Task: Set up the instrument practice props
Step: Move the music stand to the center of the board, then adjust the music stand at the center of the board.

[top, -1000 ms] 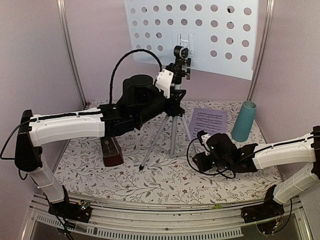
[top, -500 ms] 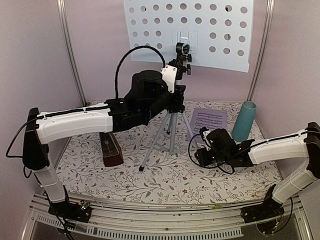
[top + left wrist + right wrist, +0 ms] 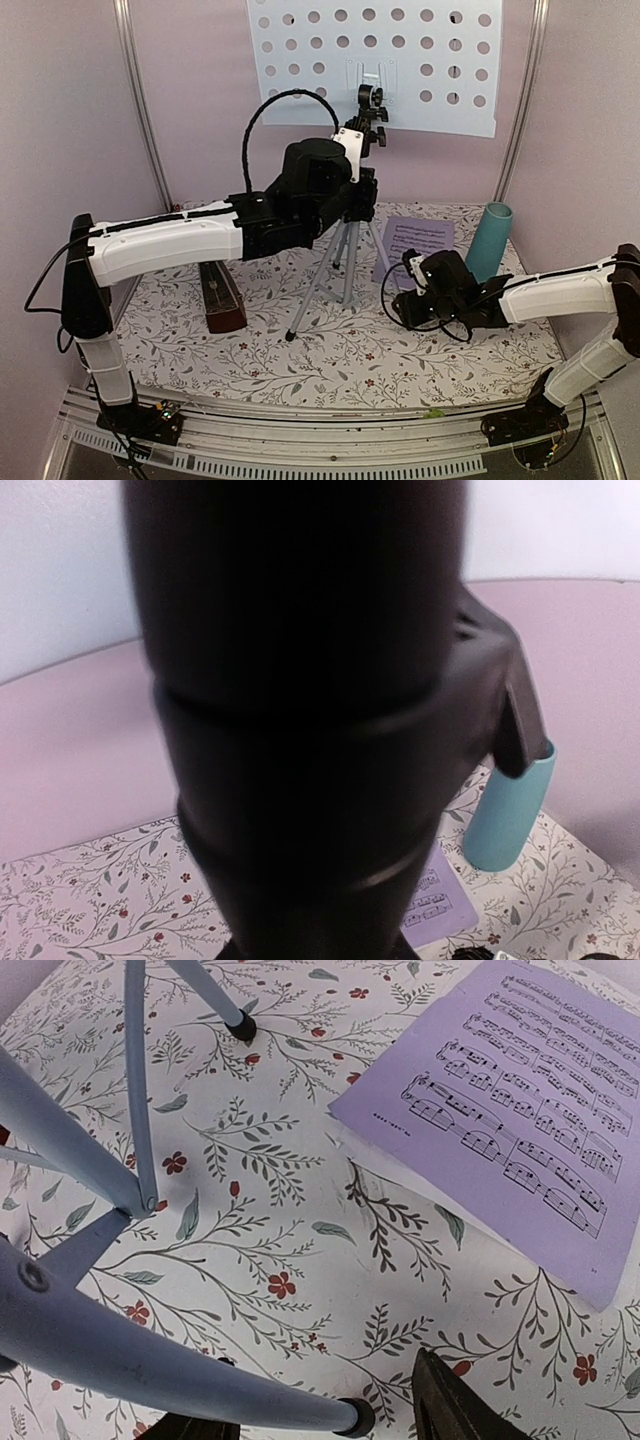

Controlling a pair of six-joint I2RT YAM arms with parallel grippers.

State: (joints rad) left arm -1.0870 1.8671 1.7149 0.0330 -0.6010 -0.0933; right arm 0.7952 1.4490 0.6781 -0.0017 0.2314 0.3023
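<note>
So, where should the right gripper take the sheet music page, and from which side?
Probably the sheet music by its corner nearest the right gripper, coming in low from that side. It lies flat on the cloth, so only an edge can be pinched.

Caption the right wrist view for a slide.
Right wrist view: lilac sheet music lying flat on the floral cloth, beside the silver legs of the music stand.

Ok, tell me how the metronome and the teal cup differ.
The metronome is a dark red-brown pyramid; the teal cup is a smooth, round tube. The metronome stands left of the music stand; the cup stands at the right, beside the sheet music. Both stand upright on the floral cloth.
</note>
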